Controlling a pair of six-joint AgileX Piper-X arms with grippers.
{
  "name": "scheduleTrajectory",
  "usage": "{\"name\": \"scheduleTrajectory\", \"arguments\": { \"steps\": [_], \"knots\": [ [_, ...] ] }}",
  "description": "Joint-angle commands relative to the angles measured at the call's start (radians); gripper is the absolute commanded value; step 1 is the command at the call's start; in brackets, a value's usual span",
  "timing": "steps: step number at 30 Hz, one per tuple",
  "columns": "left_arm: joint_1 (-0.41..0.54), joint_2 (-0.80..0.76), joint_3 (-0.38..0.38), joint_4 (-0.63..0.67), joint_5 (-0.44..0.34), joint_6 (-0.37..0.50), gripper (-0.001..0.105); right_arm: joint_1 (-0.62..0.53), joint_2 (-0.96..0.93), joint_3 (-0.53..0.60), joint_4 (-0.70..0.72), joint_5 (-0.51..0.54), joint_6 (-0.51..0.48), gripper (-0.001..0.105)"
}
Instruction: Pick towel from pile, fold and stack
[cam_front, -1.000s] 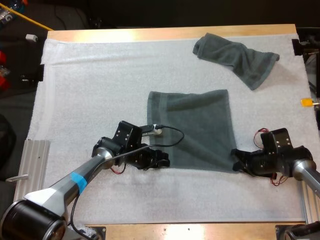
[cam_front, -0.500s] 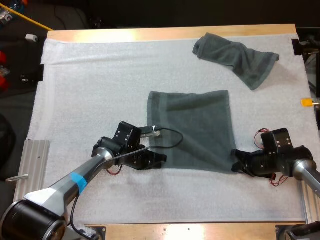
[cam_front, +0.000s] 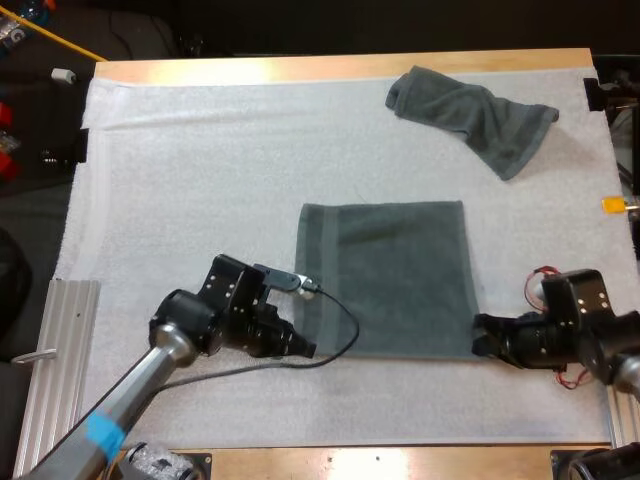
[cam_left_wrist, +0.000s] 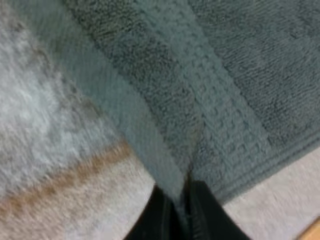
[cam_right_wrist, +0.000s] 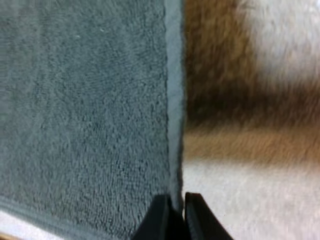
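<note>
I have the spread towel (cam_front: 385, 278) in the middle of the white mat (cam_front: 180, 180) on the bench (cam_front: 330, 68), with its near edge lifted and square to me. My left hand (cam_front: 303, 347) is at the near left corner and my right hand (cam_front: 481, 338) at the near right corner. In each wrist view the black fingers are pinched together with the towel's hem caught between them, so I take both hands to be gripping cloth. What matters for the coming move is that the whole towel lies ahead of both hands, stretching away from me toward the bench's far side. Neither arm is nearer; each has its own corner. The towel looks close to square. If anything its longer side runs across, from one hand to the other, and the banded hem runs near to far along the left side. I judge the fold should carry the near edge forward over the far edge, with both hands level. The crumpled towel (cam_front: 470, 113) sits well apart at the far right of the mat.
</note>
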Motion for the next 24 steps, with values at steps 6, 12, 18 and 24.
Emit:
{"name": "scheduleTrajectory", "arguments": {
  "steps": [6, 12, 18, 24],
  "knots": [
    [-0.033, -0.114, 0.003, 0.108, -0.011, 0.036, 0.0, 0.033, -0.147, -0.006, 0.137, -0.004, -0.012, 0.0],
    [-0.082, -0.16, 0.003, 0.072, 0.032, 0.011, 0.0, 0.165, -0.211, -0.006, 0.108, 0.018, 0.115, 0.0],
    [-0.077, -0.127, 0.003, -0.017, 0.039, -0.047, 0.0, 0.195, -0.173, -0.006, -0.091, 0.027, 0.296, 0.0],
    [-0.077, -0.031, 0.003, -0.144, 0.049, -0.104, 0.0, 0.196, -0.036, -0.006, -0.249, 0.048, 0.419, 0.0]
  ]
}}
